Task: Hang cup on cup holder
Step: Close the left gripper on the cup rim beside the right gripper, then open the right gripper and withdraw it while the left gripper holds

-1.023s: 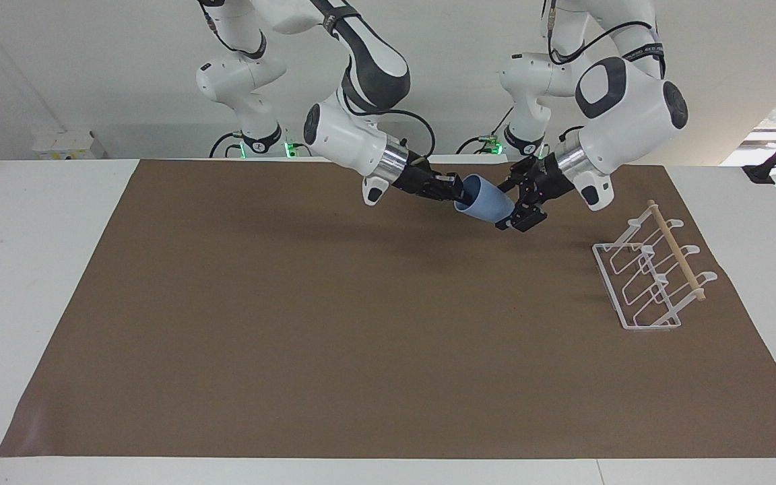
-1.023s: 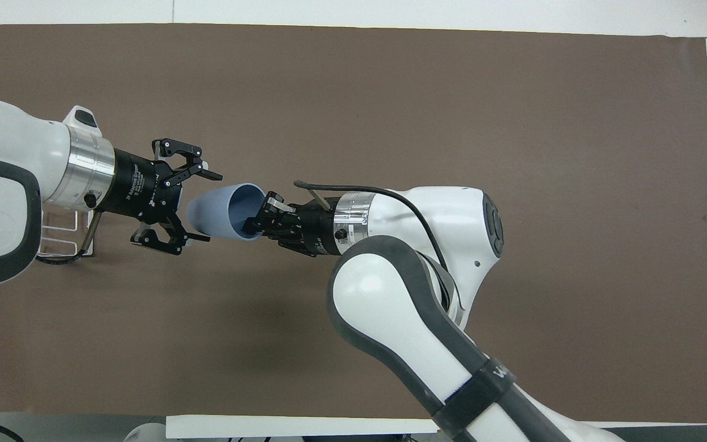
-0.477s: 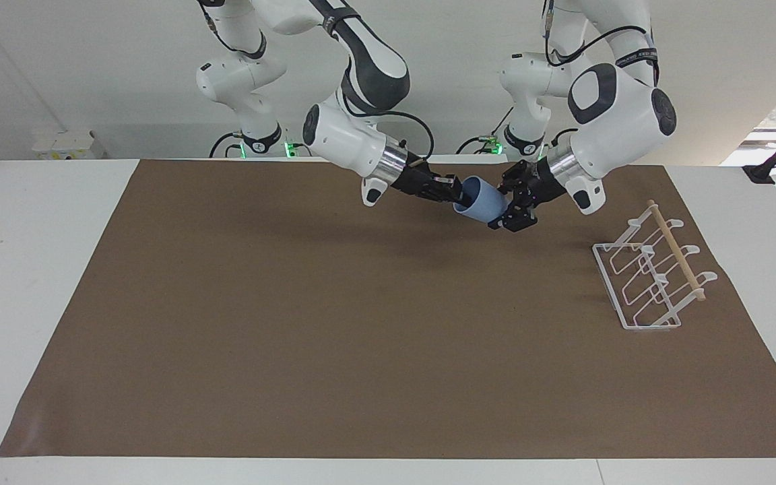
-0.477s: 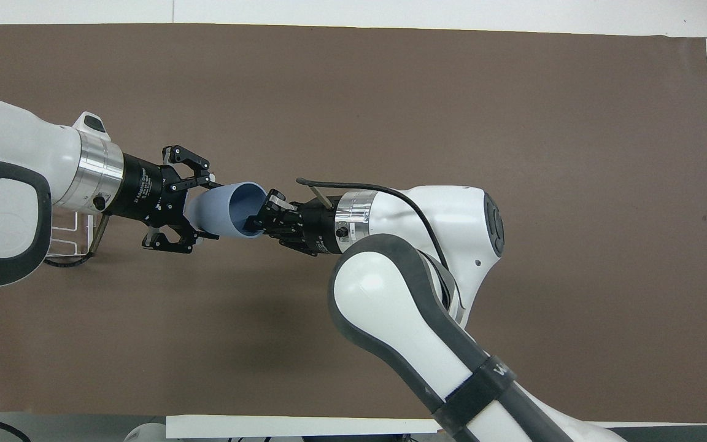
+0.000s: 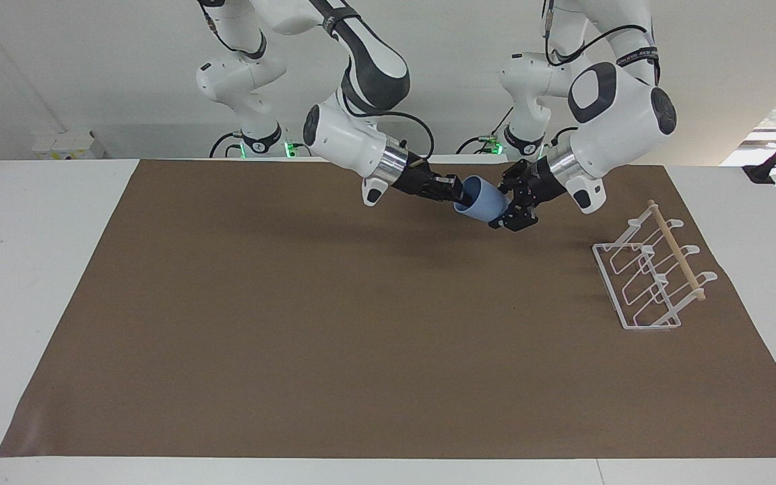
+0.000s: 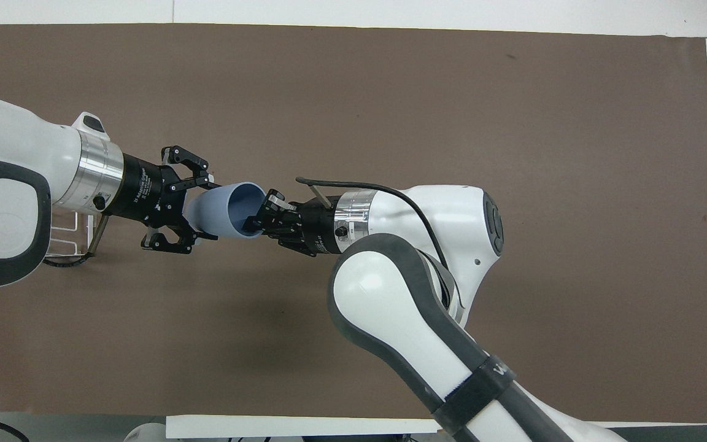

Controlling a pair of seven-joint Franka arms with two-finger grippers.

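Cup holder [image 6: 68,236] half hidden overhead

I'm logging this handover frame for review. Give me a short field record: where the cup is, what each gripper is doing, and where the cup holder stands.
cup: light blue, in the air over the brown mat, lying on its side
right gripper: shut on the cup's rim, one finger inside the mouth
left gripper: at the cup's base, jaws around it; contact not clear
cup holder: white wire rack on the mat at the left arm's end, no cup on it
task state: cup not yet hung
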